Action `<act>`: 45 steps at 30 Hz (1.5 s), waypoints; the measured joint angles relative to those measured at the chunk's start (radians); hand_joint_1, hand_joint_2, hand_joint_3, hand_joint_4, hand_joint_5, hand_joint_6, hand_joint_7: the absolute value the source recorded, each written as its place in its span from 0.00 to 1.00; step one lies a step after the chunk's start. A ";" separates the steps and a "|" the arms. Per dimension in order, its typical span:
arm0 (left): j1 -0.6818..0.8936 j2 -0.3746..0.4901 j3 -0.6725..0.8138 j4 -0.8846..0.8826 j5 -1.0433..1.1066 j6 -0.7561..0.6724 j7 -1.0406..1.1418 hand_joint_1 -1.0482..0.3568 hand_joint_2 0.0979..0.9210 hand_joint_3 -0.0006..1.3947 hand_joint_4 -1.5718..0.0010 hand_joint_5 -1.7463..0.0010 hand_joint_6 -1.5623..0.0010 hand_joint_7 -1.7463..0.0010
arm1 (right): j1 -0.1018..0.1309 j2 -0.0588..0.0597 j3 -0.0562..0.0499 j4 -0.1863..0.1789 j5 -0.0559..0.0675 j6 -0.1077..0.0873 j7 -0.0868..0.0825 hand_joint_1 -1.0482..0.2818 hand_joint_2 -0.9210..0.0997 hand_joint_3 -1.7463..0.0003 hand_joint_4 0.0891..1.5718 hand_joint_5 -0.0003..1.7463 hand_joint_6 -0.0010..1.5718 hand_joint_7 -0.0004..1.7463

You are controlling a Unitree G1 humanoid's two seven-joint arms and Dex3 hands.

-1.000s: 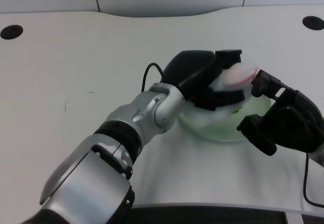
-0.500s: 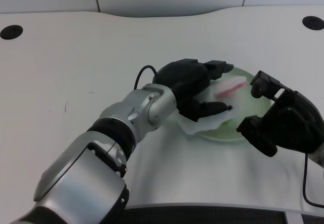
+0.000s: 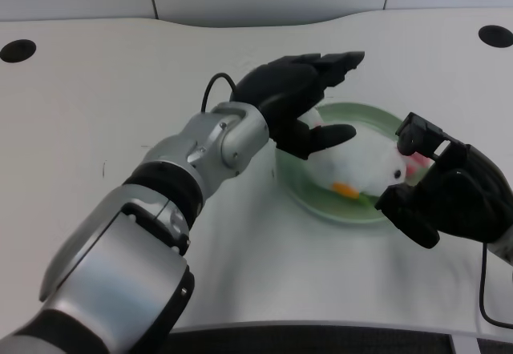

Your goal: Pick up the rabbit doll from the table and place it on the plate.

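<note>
Soft white rabbit doll (image 3: 358,166) on round glossy green plate (image 3: 321,202)

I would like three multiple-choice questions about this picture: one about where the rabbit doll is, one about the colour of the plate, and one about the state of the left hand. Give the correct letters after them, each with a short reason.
1. Where is the rabbit doll?
A. On the plate
B. On the bare table, far from the plate
C. Held up in the left hand

2. What colour is the plate?
A. Red
B. Light green
C. Black

3. What is the state of the left hand?
A. It grips the doll
B. It holds nothing, with its fingers spread
C. It presses flat on the table

Answers:
1. A, because the white doll lies inside the plate's rim.
2. B, because the rim that shows around the doll is pale green.
3. B, because the fingers are apart above the plate's far-left edge and nothing is between them.
</note>
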 measured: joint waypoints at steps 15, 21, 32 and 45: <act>-0.005 0.077 0.360 -0.038 -0.436 -0.126 -0.513 0.00 1.00 0.62 0.93 0.97 0.96 0.98 | 0.000 -0.004 0.006 0.002 -0.002 0.007 -0.012 0.36 0.03 1.00 0.65 1.00 0.55 1.00; 0.039 0.077 0.554 -0.052 -0.667 0.005 -0.775 0.00 1.00 0.63 0.92 0.96 0.97 0.99 | 0.000 -0.012 0.008 0.002 -0.002 0.020 -0.017 0.37 0.02 1.00 0.66 1.00 0.57 1.00; 0.145 0.191 0.761 -0.111 -0.926 0.376 -1.134 0.00 1.00 0.65 0.95 0.97 1.00 1.00 | 0.000 -0.022 0.014 0.004 -0.002 0.021 -0.034 0.37 0.01 1.00 0.65 1.00 0.55 1.00; 0.305 0.272 0.857 -0.118 -1.049 0.687 -1.282 0.03 1.00 0.61 0.93 0.97 0.99 1.00 | -0.002 -0.026 0.021 0.009 -0.008 0.032 -0.048 0.34 0.02 1.00 0.64 1.00 0.55 1.00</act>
